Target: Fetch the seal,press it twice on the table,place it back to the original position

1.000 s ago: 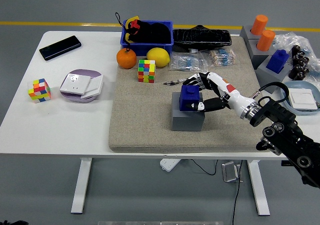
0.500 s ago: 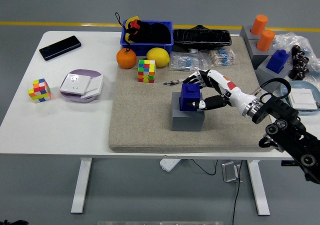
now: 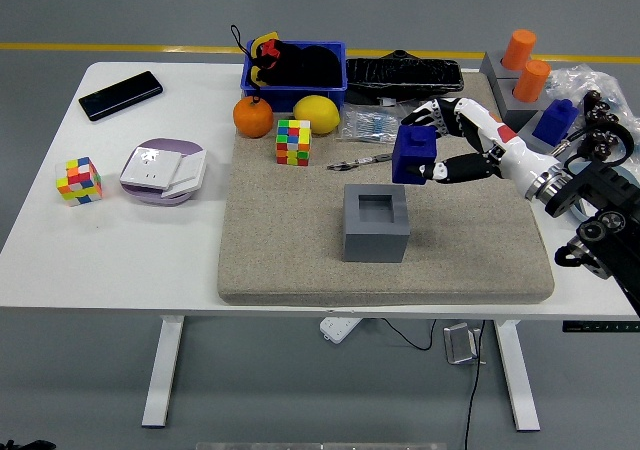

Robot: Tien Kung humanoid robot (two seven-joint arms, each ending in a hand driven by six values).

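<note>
The blue seal (image 3: 414, 155) hangs in the air above the grey felt mat (image 3: 290, 250), up and to the right of its grey holder block (image 3: 375, 224). My right hand (image 3: 438, 142) is shut on the seal, fingers over its top and thumb at its lower right side. The holder's square socket is empty and faces up. My right arm reaches in from the right edge. The left arm is out of view.
A Rubik's cube (image 3: 293, 141), orange (image 3: 253, 117), lemon (image 3: 316, 114) and blue bin (image 3: 294, 71) stand at the mat's back. Packets (image 3: 372, 125) lie behind the seal. More holders with orange and blue seals (image 3: 553, 121) stand at right. A phone (image 3: 120, 95) and plate (image 3: 163, 169) lie left.
The right hand has lifted the blue seal out of the grey holder and carried it up and to the right. The socket now shows empty.
</note>
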